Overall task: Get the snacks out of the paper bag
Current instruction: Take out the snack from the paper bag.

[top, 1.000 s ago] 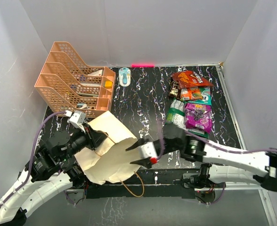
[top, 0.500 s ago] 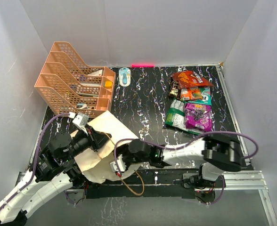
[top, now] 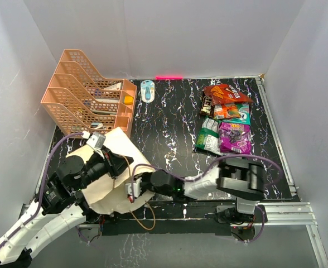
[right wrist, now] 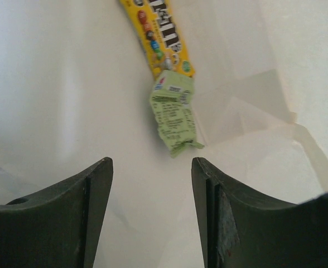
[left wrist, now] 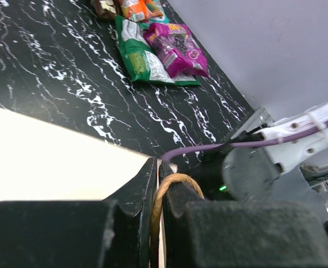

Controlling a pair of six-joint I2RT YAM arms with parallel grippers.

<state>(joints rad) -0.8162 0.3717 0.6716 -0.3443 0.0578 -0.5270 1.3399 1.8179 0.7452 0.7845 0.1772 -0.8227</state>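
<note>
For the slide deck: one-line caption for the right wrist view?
Open right claw inside the beige kraft paper bag, facing a yellow candy packet and small pale-green packet.

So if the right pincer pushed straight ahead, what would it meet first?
Probably the small green packet, lying ahead of the right pincer inside the paper bag; a yellow packet lies beyond. Depth is unclear.

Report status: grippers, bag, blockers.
Left gripper shut on the cord handle of the paper bag. Right gripper open inside the bag; green packet and yellow packet ahead, not gripped. Nothing blocking the packets.
</note>
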